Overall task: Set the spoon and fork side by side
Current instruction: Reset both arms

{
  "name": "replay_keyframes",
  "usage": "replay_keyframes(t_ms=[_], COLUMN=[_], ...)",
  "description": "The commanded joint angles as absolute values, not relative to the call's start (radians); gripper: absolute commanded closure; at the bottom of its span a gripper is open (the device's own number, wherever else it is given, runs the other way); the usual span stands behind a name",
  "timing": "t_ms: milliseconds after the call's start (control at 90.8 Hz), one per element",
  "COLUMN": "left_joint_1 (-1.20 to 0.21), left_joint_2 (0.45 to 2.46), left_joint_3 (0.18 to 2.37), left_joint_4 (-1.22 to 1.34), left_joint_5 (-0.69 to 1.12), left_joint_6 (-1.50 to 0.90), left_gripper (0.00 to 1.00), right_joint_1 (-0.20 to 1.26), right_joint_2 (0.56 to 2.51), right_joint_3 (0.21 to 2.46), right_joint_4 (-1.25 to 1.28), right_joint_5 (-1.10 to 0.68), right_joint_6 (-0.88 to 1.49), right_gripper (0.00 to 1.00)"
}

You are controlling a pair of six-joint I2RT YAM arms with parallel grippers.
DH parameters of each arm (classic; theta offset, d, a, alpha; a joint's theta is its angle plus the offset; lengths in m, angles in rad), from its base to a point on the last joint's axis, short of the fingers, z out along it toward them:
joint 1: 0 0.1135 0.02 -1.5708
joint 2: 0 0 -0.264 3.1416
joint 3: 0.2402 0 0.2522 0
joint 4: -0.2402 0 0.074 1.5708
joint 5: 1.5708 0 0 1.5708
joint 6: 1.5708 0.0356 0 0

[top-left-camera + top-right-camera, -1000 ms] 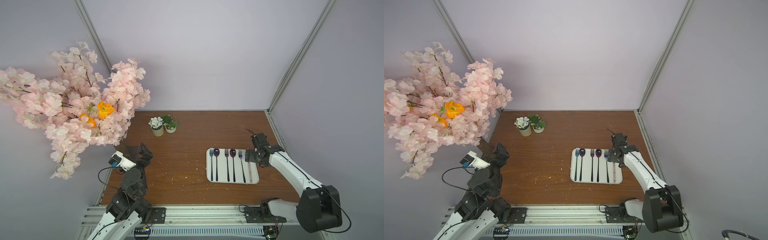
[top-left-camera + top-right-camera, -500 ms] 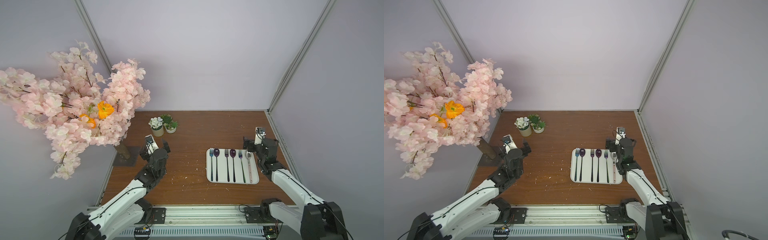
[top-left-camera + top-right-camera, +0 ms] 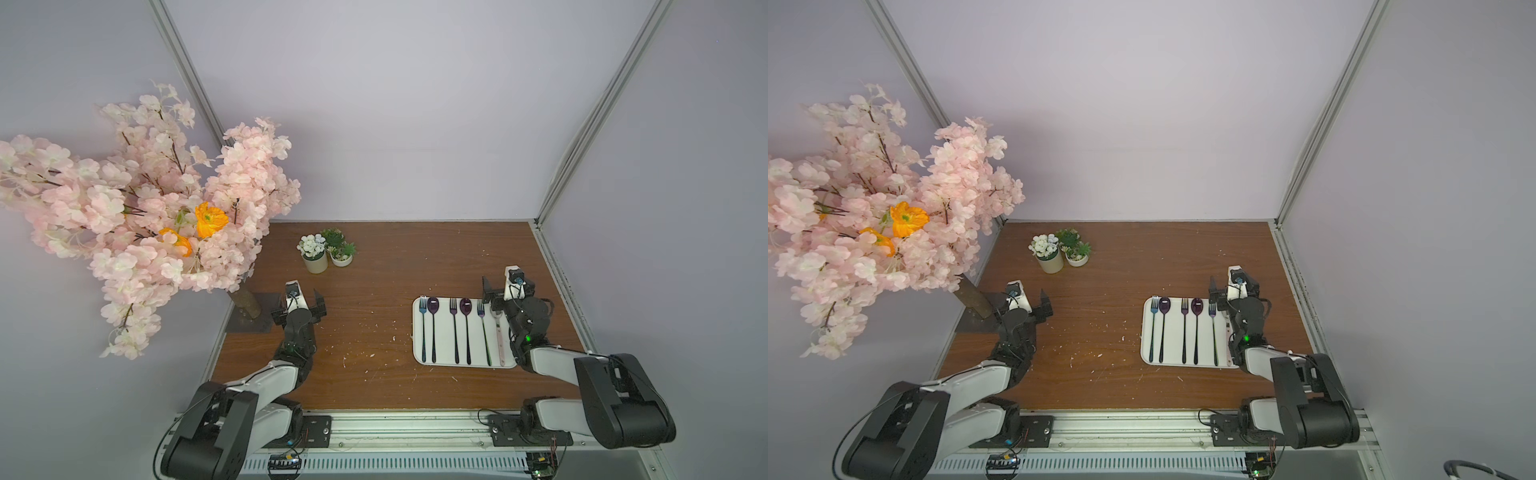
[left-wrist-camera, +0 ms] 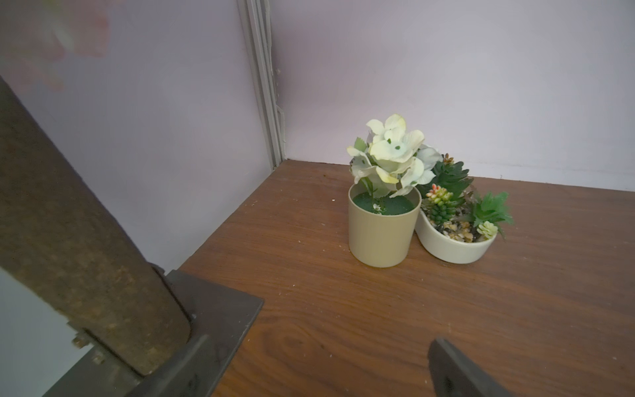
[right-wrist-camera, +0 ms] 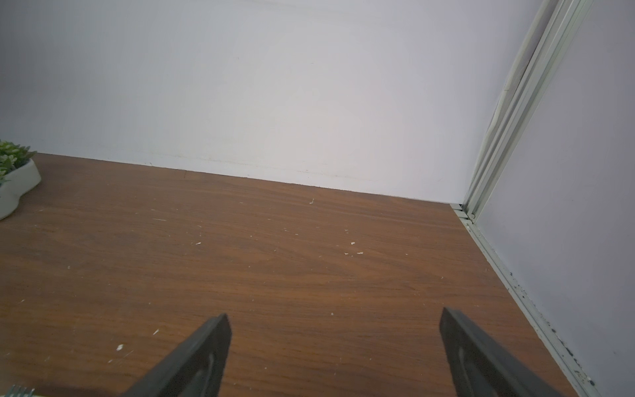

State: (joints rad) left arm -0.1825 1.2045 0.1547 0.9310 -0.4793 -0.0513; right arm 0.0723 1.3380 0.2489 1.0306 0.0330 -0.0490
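Hovering beyond tray (image 3: 444, 358), right gripper (image 3: 507, 289) (jaws apart, empty), fork (image 3: 483, 332) just behind, left gripper (image 3: 298, 306) agape.

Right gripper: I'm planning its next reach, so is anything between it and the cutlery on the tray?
Nothing visible does. The right gripper hangs open at the far right corner of the tray, and the cutlery lies uncovered in a row beside it.

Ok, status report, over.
Left gripper, right gripper open, empty. Forks, spoons side by side on tray. Right arm partly covers pink-handled piece.
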Motion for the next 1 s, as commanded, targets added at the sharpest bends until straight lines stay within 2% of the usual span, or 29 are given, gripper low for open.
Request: replay_keyframes(t_ms=[0,198,308,451,991], left_joint_1=[-0.134,-0.056,-0.046,-0.010,-0.031], left_joint_2=[1.294,1.423,1.545,1.533,1.527], left_joint_3=[0.111,0.074,0.070,0.220,0.216], left_joint_4=[1.223,1.443,1.568,1.252,1.257], left_joint_5=[-0.315,-0.201,-0.168,-0.140,-0.166], left_joint_6=[-0.027,-0.028,-0.023,-0.054,-0.035], left_gripper=[0.00,0.00,0.01,0.01,0.00], right_joint_1=[0.068,0.059,0.045,0.042,0.043], right_joint_2=[1.387,1.547,1.523,1.536,1.535], right_joint_3=[0.200,0.156,0.199,0.228,0.221], right_joint_4=[1.210,1.446,1.325,1.282,1.304], right_joint_5=[0.035,0.052,0.052,0.065,0.066], right_joint_6=[-0.054,-0.035,-0.023,-0.009,-0.014], right_gripper=[0.01,0.01,0.01,0.01,0.01])
